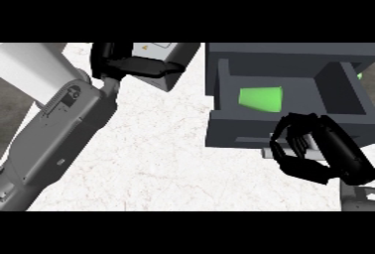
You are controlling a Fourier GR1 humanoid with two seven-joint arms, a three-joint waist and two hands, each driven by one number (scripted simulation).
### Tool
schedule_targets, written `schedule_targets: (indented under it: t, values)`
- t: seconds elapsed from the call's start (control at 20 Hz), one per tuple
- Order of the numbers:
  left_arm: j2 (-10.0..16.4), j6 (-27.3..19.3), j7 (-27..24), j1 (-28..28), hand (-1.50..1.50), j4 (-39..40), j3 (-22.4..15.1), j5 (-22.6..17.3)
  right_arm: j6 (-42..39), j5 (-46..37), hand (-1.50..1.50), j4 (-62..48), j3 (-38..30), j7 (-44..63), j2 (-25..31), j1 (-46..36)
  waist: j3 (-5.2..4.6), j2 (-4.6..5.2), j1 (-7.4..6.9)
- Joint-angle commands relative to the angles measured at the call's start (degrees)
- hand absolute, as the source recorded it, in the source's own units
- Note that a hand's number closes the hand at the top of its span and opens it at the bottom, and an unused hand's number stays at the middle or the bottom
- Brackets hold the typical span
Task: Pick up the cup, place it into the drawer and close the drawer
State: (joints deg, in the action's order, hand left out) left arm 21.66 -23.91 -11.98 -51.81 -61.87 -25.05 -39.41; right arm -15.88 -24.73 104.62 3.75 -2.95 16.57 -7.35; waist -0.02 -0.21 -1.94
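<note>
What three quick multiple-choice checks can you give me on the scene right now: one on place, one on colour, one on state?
1. Where is the cup? A on the floor; B inside the drawer; C on a plate.
2. What colour is the cup? A green; B red; C white.
3. How is the drawer? A shut; B open; C taken off.

Key: 1 B, the cup lies within the drawer's walls. 2 A, it shows bright green against the dark grey. 3 B, the drawer is pulled out with its inside showing, and the right hand is at its front.
</note>
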Motion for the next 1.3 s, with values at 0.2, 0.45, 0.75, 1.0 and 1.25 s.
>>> schedule_targets:
  t: [0.2,0.45,0.75,1.0,1.25]
  values:
    - [5.4,3.6,-0.9,11.7,-1.50,-9.1,2.4,-1.0,8.1,-19.6,1.50,-16.6,8.5,-6.0,1.8,-5.3,0.05,0.24,-0.66]
    - [8.6,6.1,-2.1,16.3,-1.50,-12.6,5.2,-1.0,15.2,-26.8,1.50,-33.4,9.9,-8.6,-1.0,-13.5,0.08,0.55,-0.70]
    - [7.6,8.0,-4.8,25.5,-1.50,-16.6,5.9,0.9,21.0,-26.9,1.50,-53.9,5.6,-15.2,-4.4,-23.4,0.08,0.53,0.02]
    - [9.5,10.7,-4.7,26.7,-1.50,-16.4,9.2,0.7,22.9,-26.5,1.50,-70.4,1.3,-18.9,-5.2,-34.7,0.09,0.85,-0.26]
    - [10.1,12.6,-4.3,26.0,-1.50,-16.2,10.7,-0.3,22.7,-25.2,1.50,-81.5,-2.6,-21.9,-2.7,-41.4,0.18,1.81,-1.93]
